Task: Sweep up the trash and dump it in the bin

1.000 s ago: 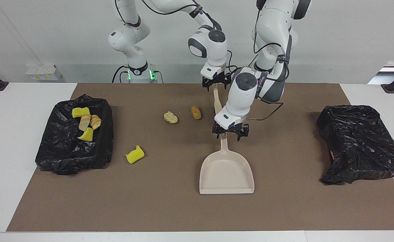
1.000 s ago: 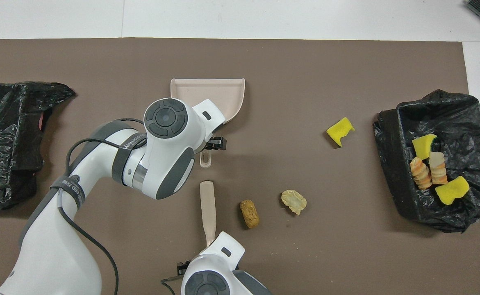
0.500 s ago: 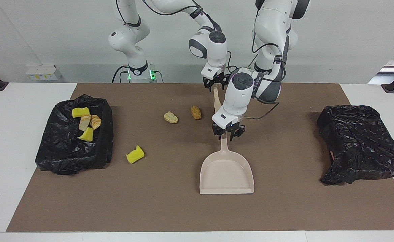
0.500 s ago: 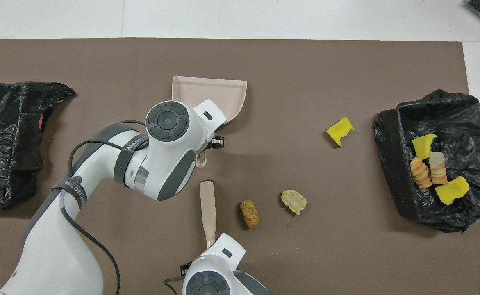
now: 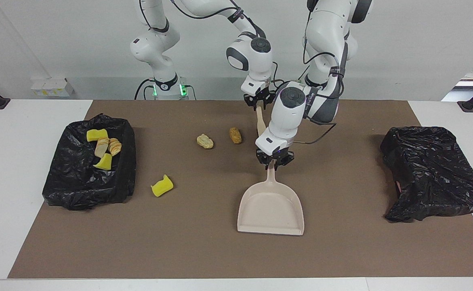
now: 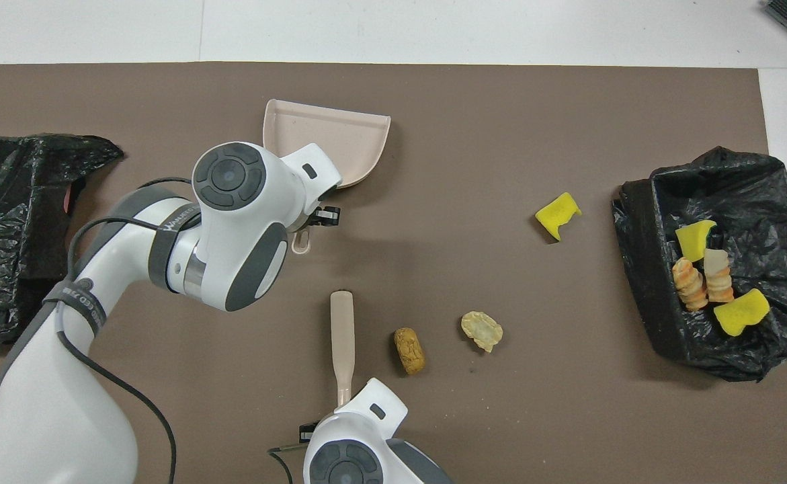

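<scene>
Trash (image 6: 557, 215) counts seven: three lumps on the mat, four in the bin (image 5: 74, 190) toward the right arm's end, yellow wedges and bready chunks. The facing view shows the left gripper (image 5: 275, 160) clamped on the dustpan (image 5: 271, 208) handle, right gripper (image 5: 258, 102) clamped on the brush (image 6: 341, 343)

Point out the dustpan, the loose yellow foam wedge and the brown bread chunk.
dustpan (image 5: 270, 210): facing view, pan floor.
yellow foam wedge (image 5: 162, 186): facing view, top face.
brown bread chunk (image 6: 409, 350): overhead view, middle.
</scene>
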You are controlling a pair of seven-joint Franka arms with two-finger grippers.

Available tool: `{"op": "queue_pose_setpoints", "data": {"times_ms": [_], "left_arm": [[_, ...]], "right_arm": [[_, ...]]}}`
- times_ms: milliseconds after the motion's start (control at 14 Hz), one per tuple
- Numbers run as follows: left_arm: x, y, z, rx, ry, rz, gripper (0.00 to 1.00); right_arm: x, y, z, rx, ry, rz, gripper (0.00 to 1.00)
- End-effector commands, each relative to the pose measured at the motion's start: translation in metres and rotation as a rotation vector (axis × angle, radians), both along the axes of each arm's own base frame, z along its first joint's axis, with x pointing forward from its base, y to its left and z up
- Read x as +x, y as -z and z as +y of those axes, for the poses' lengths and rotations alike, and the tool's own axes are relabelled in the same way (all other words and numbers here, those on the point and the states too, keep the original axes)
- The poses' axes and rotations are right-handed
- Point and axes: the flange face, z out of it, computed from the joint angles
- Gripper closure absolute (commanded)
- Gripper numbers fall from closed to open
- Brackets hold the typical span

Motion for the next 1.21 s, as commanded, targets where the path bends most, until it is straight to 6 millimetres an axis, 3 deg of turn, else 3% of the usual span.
{"op": "queue_pose_setpoints", "data": {"times_ms": [0, 214, 357, 714, 857, 1143], "left_arm": [[0.006, -0.024, 0.028, 0.027, 0.12, 0.017, 1.0], [0.007, -0.046, 0.061, 0.051, 0.275, 0.043, 1.0], [0.003, -0.052, 0.077, 0.067, 0.403, 0.083, 1.0], [-0.012, -0.046, 0.106, 0.14, 0.824, 0.2, 1.0], [-0.021, -0.044, 0.112, 0.161, 1.007, 0.233, 1.0], [-0.035, -0.04, 0.116, 0.255, 1.332, 0.274, 1.0]], "right_arm": [[0.018, -0.042, -0.03, 0.001, 0.081, -0.031, 1.0], [0.045, -0.089, -0.083, -0.026, 0.121, -0.029, 1.0], [0.076, -0.102, -0.122, -0.06, 0.153, -0.009, 1.0], [0.165, -0.089, -0.217, -0.178, 0.088, -0.035, 1.0], [0.201, -0.083, -0.272, -0.214, 0.092, 0.009, 1.0], [0.236, -0.078, -0.362, -0.361, -0.034, -0.006, 1.0]]}}
